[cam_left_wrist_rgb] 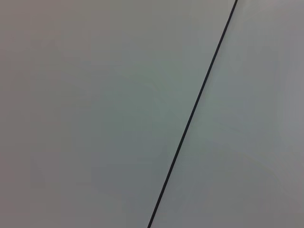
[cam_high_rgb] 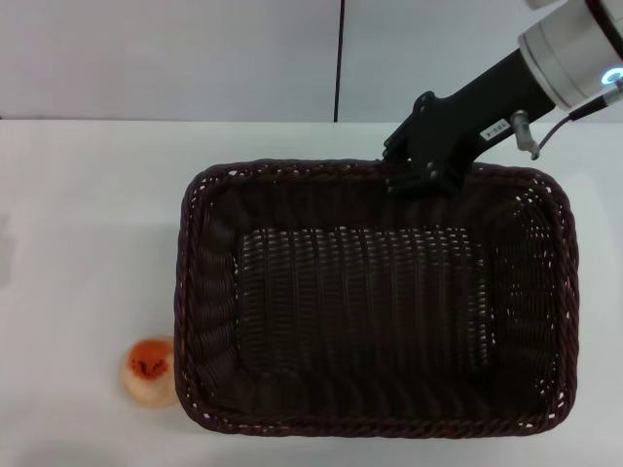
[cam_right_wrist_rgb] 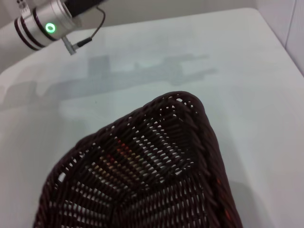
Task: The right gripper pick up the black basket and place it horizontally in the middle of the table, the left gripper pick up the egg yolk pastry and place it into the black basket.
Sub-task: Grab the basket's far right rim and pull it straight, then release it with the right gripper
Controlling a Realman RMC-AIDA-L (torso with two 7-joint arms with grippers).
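Egg yolk pastry is seen on the white table, just beside the near-left corner of the black basket. Woven basket interior holds nothing; its near rim sits close to the table edge. Right gripper is clenched on the far braided rim. Left gripper is only partly in view.

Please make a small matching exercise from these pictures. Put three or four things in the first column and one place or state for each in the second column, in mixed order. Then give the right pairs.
Things:
1. black basket
2. egg yolk pastry
3. right gripper
4. left gripper

Places or states:
A. on the table, just outside the basket's near left corner
B. at the basket's far rim
C. empty, long side across the table
D. partly in view, at the top left of the right wrist picture

Pairs: 1-C, 2-A, 3-B, 4-D
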